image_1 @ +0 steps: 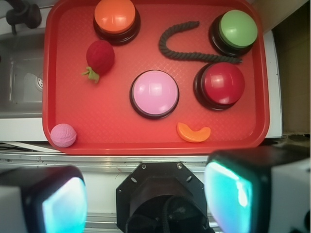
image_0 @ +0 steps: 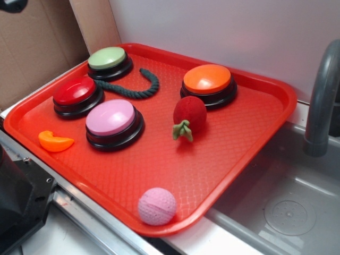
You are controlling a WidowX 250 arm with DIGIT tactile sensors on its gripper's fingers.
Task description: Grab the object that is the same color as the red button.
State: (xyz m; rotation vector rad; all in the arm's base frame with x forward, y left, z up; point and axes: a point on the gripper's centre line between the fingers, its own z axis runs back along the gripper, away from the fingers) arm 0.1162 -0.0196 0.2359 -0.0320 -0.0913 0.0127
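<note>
Gripper [image_1: 146, 199] fingers fill the bottom of the wrist view, the two pads set wide apart with nothing between them; the gripper hangs over the near edge of the surface, short of the red tray [image_1: 116, 141] and well apart from everything on it. Nearest on the tray lie the pink textured ball [image_0: 157, 206] in the front corner and the orange wedge-shaped piece [image_0: 55, 141] at the opposite near edge. Behind these stand four buttons: the pink-capped button [image_0: 112, 123], the red button [image_0: 77, 94], the green-capped button [image_0: 109, 62] and the orange-capped button [image_0: 209, 85]. A dark green rope [image_0: 135, 87] curves between the green-capped and orange-capped buttons. The fuzzy red plush ball [image_0: 190, 113], its green leafy stem lying on the tray toward the front, rests just beside the orange-capped button and shares the red button's colour. Progress, as judged: no grasp is made and the target lies untouched. Remaining steps appear to be travel across the tray to the ball, descent over it, closure and lift.
</note>
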